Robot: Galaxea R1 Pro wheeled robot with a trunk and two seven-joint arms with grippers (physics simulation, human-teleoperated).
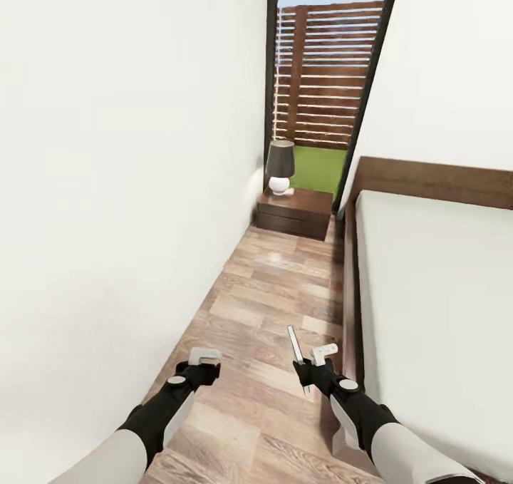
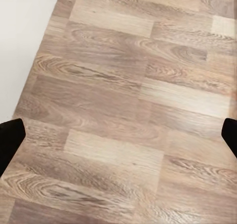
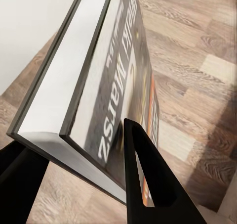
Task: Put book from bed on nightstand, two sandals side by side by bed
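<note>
Beside the bed (image 1: 434, 291), the right gripper (image 1: 308, 364) clamps the book (image 3: 94, 90) edge-up – left gripper (image 1: 204, 356) spread wide, holding nothing.

Bright, even daylight from the window ahead of you, with soft shadows and no harsh glare.

Your head view is sharp but strongly stretched: the window (image 1: 324, 78) frame leans and the walls splay toward the edges. A pale sheen lies on the floor (image 1: 285, 306) near the nightstand (image 1: 294, 212), beside the unlit lamp (image 1: 280, 165). In your right wrist view the book (image 3: 106, 90) cover shows washed-out glare and its lettering smears with closeness. The left wrist view's planks look slightly soft.
</note>
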